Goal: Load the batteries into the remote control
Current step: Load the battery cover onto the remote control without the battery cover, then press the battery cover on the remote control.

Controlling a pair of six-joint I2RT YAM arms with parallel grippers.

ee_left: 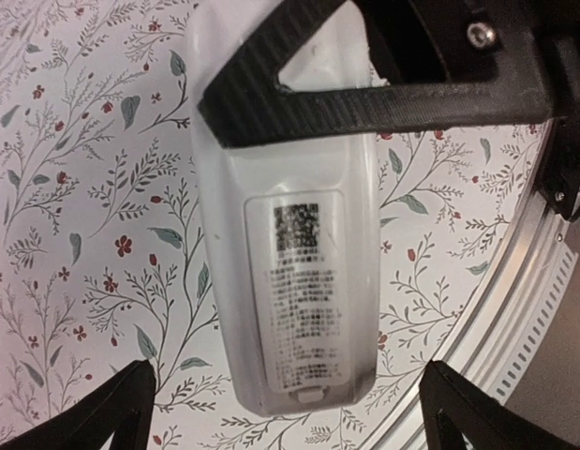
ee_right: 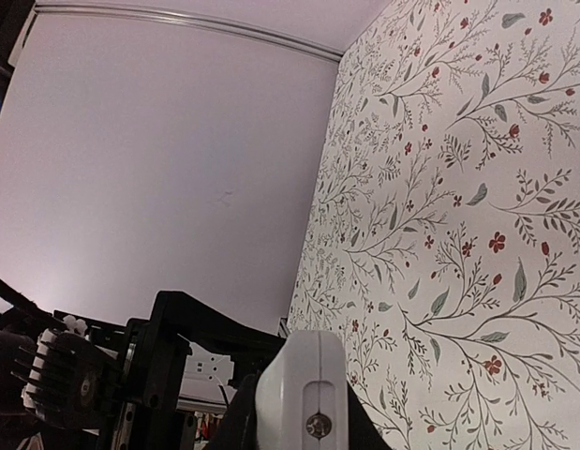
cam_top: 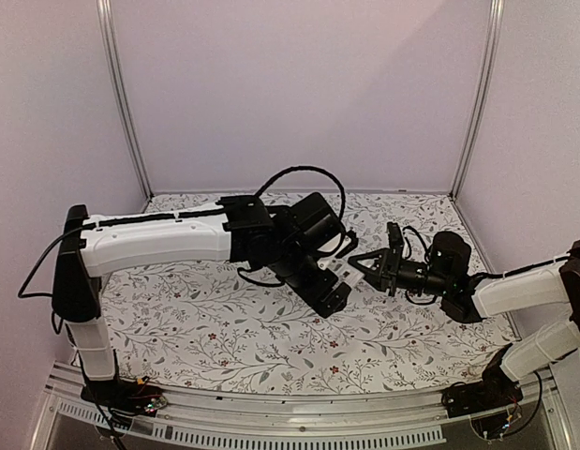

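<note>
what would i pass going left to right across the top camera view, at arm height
left arm's upright post → left arm's white forearm → remote control → right hand, shut on the remote → right arm's white forearm

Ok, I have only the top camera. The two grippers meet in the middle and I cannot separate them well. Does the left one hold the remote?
Observer: No. The left wrist view shows the left gripper wide open, its fingers on both sides of the remote control, not touching it.
Operator: Then what holds it?
Observer: The right gripper. In the right wrist view the remote's end sits clamped between its jaws.
Operator: Which face points to the left camera?
Observer: The back, with a printed label; the battery cover there looks closed.
</note>
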